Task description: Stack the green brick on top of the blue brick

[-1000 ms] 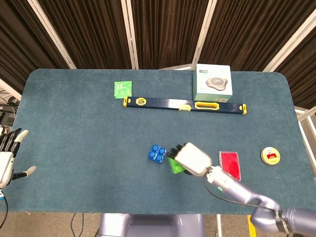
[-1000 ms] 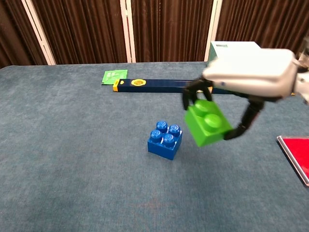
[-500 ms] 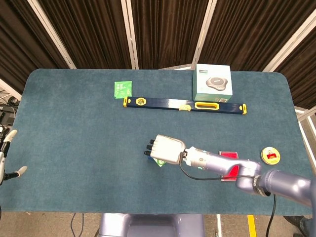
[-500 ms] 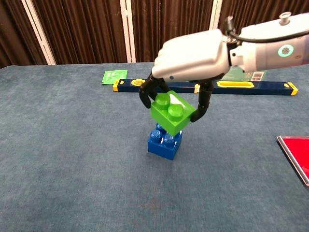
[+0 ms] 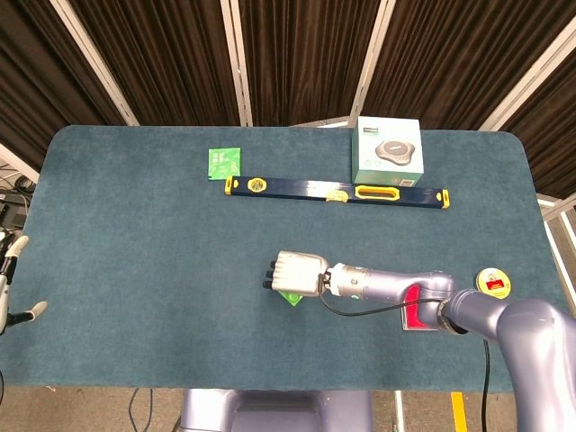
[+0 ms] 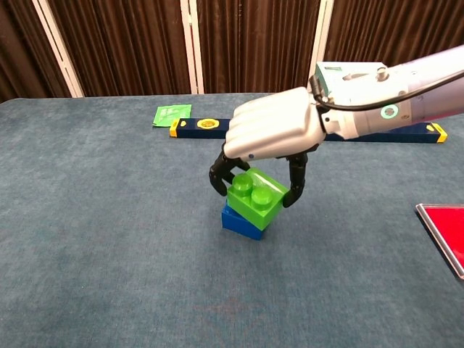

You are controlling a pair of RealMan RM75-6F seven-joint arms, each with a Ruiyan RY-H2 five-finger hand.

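The green brick (image 6: 255, 198) sits on top of the blue brick (image 6: 241, 223), slightly skewed against it. My right hand (image 6: 272, 136) hangs over the stack and still grips the green brick between its dark fingers (image 6: 297, 181). From the head view, the right hand (image 5: 296, 272) covers most of the stack; only a green corner (image 5: 292, 298) shows below it, and the blue brick is hidden. My left hand (image 5: 7, 288) is at the far left table edge, fingers spread, holding nothing.
A long blue level (image 5: 335, 190) lies across the back with a white box (image 5: 388, 151) behind it and a green card (image 5: 223, 163) at its left end. A red card (image 5: 415, 304) and a round yellow tin (image 5: 491, 283) lie to the right.
My right hand has lowered the green brick from just above the blue brick down onto it. The left hand has barely moved.
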